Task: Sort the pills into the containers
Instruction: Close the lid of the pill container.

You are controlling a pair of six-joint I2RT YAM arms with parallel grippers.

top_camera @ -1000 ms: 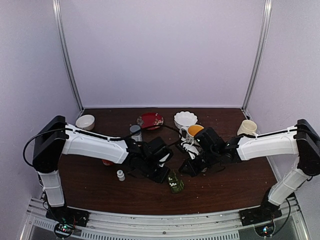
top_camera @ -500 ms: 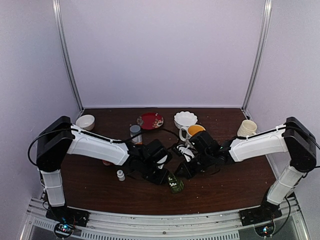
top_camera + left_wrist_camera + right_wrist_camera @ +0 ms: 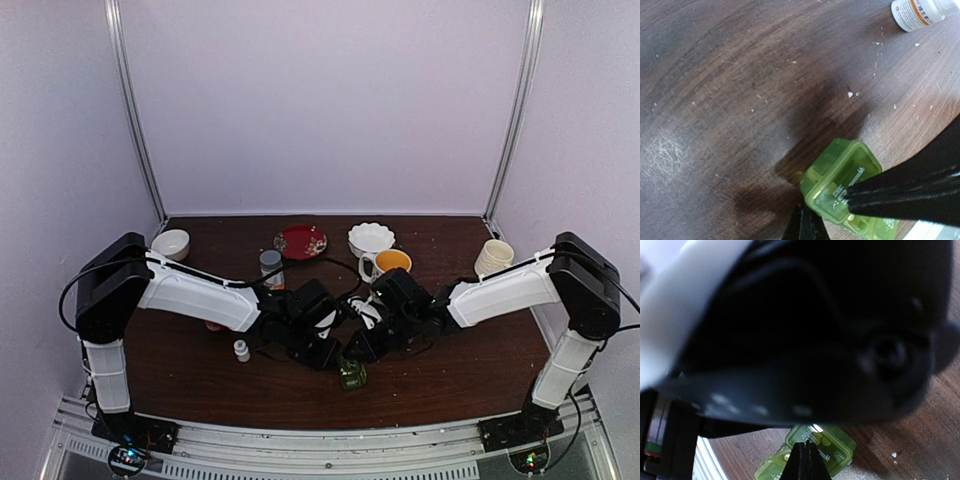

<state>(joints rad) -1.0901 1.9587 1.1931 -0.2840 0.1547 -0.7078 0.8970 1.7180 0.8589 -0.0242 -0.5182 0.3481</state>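
**Step: Open the Pill Box**

Top view: the pill box (image 3: 351,374) lies near-centre, with the left gripper (image 3: 332,356) and right gripper (image 3: 358,352) meeting over it.

Left wrist view: tips pressed together, empty, at the box's edge.

Right wrist view: likewise.

Next, you likely lever one lid (image 3: 837,187) up.

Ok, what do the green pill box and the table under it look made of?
The pill box looks like glossy translucent green plastic: light glows through its rounded, moulded walls. The table shows dark brown wood grain with a dull sheen; solid wood or printed laminate, I cannot tell.
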